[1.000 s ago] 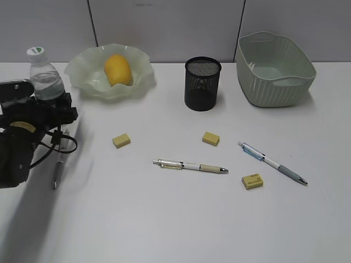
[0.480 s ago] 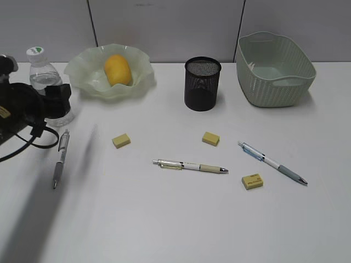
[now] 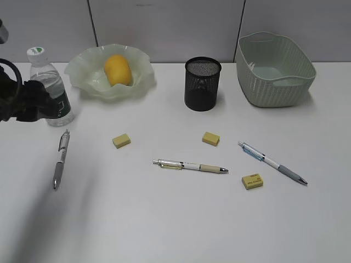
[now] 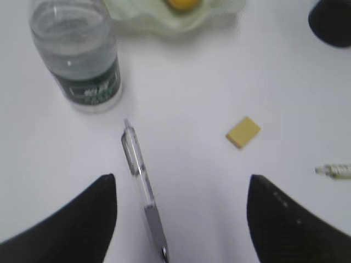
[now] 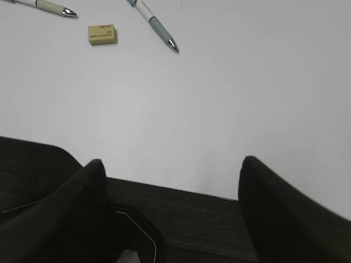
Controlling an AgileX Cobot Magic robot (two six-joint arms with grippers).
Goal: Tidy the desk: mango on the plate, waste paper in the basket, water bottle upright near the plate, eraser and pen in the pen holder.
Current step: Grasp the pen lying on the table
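Three pens and three erasers lie loose; both grippers, left [image 4: 181, 219] and right [image 5: 170, 203], gape empty, so the grey-gripped clear pen [image 4: 143, 192] beside the upright clear green-labelled water bottle [image 4: 77, 52] appears next for grasping.

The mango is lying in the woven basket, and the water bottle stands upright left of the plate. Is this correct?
Not quite. The mango lies on the wavy-rimmed plate, not in the woven basket, as the exterior view shows. The water bottle does stand upright left of the plate.

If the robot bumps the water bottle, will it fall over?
Maybe. The water bottle stands upright, tall and narrow, so a knock near its cap could tip it. It looks mostly full, which probably steadies it. On its side, its round body would likely roll.
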